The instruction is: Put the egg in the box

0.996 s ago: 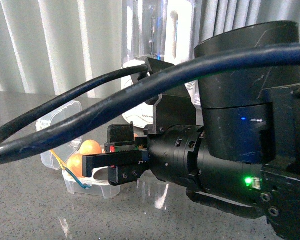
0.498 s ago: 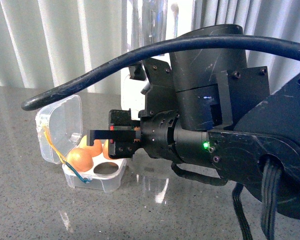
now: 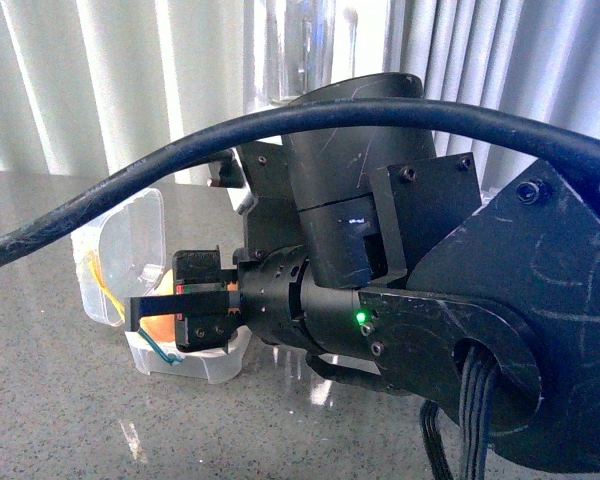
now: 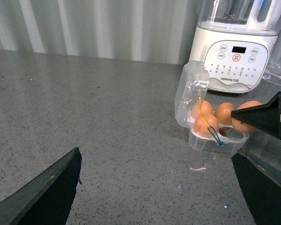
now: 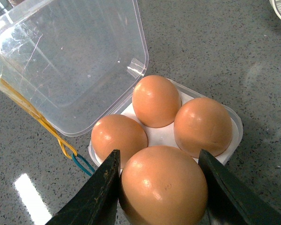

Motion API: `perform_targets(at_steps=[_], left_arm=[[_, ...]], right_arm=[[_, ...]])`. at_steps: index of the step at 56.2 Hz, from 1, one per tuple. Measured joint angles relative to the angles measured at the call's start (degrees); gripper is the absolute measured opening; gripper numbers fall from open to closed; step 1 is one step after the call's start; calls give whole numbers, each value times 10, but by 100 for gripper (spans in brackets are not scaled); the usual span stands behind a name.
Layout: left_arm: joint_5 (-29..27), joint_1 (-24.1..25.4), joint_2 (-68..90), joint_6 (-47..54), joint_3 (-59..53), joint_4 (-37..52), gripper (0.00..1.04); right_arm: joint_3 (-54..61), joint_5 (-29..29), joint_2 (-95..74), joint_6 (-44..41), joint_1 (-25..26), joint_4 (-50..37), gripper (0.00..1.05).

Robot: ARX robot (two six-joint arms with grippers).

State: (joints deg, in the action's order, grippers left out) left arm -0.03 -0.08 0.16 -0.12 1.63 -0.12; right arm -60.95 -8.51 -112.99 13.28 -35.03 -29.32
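Observation:
The clear box (image 5: pixel 236 126) stands open, its lid (image 5: pixel 70 61) tipped back, with three brown eggs (image 5: pixel 155 101) in its white tray. My right gripper (image 5: pixel 159 157) is shut on a fourth egg (image 5: pixel 164 185) and holds it just above the box's near corner. In the front view the right gripper (image 3: pixel 175 312) hangs over the box (image 3: pixel 190 368). The left wrist view shows the box (image 4: pixel 215 143) with the held egg (image 4: pixel 246 117) at its right side. My left gripper (image 4: pixel 154 187) is open and empty above bare table, well short of the box.
A cream blender (image 4: pixel 236 51) stands right behind the box. A crinkled clear bag (image 4: pixel 278 70) lies beside it. Yellow (image 5: pixel 33 115) and blue (image 5: pixel 82 164) rubber bands hang from the lid. My right arm and its cable (image 3: pixel 310 120) fill most of the front view.
My right arm has swung left with the egg, so the gripper now stands over the box rather than beside it. The cable has shifted.

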Motion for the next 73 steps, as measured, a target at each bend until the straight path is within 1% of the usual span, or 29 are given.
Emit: perform_targets(at_steps=[2,4,6,7,10,15,18,21,22,25,34,38,44,48,54,60,73], left_arm=[[0,0,0,0,0,0,98],[0,0,0,0,0,0,98],[0,0,0,0,0,0,98],[0,0,0,0,0,0,98],[0,0,0,0,0,0,98],[0,0,0,0,0,0,98],[0,0,0,0,0,0,98],[0,0,0,0,0,0,98],[0,0,0,0,0,0,98],[0,0,0,0,0,0,98],[0,0,0,0,0,0,98],[0,0,0,0,0,0,98],[0,0,0,0,0,0,98],[0,0,0,0,0,0,98],[0,0,0,0,0,0,98],[0,0,0,0,0,0,98],[0,0,0,0,0,0,98]], right_arm=[[-1,0,0,0,0,1,42],[-1,0,0,-3,0,2,46],[-2,0,0,-3,0,3,52],[-2,-2,0,-5,1,4,57],[-2,-1,0,-5,2,6,64],[-2,-1,0,-5,3,7,80],[-2,-1,0,-5,4,7,87],[-2,-1,1,-4,5,7,99],[-2,-1,2,-4,6,7,99],[1,-2,9,-3,10,6,97],[26,9,66,9,38,9,97],[45,14,96,9,57,9,97],[96,28,154,9,101,9,97],[136,29,193,11,135,6,97],[233,23,292,15,221,-9,97],[299,10,382,7,291,-13,97],[381,2,548,-57,391,0,97]])
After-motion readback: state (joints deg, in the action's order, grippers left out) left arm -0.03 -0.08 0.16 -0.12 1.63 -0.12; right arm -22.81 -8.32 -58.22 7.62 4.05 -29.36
